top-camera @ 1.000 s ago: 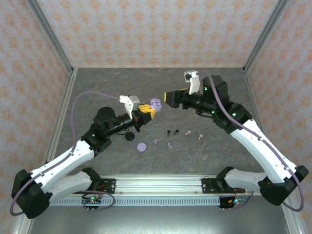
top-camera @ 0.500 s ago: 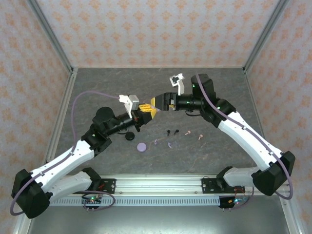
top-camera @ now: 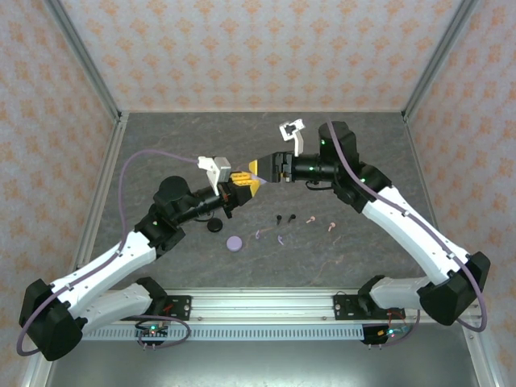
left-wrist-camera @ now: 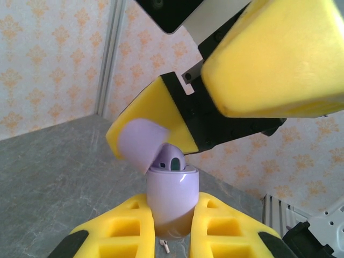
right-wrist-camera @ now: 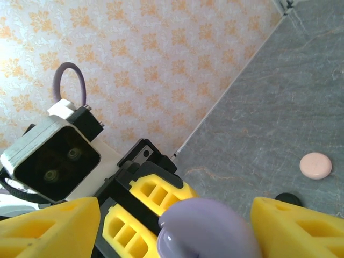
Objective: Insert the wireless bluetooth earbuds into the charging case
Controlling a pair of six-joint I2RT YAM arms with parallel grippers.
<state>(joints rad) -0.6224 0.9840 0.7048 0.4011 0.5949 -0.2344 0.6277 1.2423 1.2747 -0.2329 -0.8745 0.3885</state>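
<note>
Several earbuds, location: the wireless bluetooth earbuds [top-camera: 280, 218] lie loose on the table [top-camera: 201, 145], below and well apart from the raised charging case [left-wrist-camera: 171, 196].
Earbuds, appearance: tiny and stemmed, in black, pale pink and lilac.
Earbuds, handling (judged): very light, rigid and smooth, so likely to slip or flick away. Pinch across the stem with the fingertips only.
Case, appearance: glossy lilac capsule with its lid [left-wrist-camera: 141, 141] hinged open. What looks like a lilac bud sits in the well.
Case, handling (judged): light, hard and slippery. Hold it by the lower body.
Left gripper [left-wrist-camera: 172, 217]: clamped on the lower body of the case, which stands upright.
Right gripper [right-wrist-camera: 177, 231]: jaws apart, straddling the lid. One pad touches the lid and the other stands clear.
</note>
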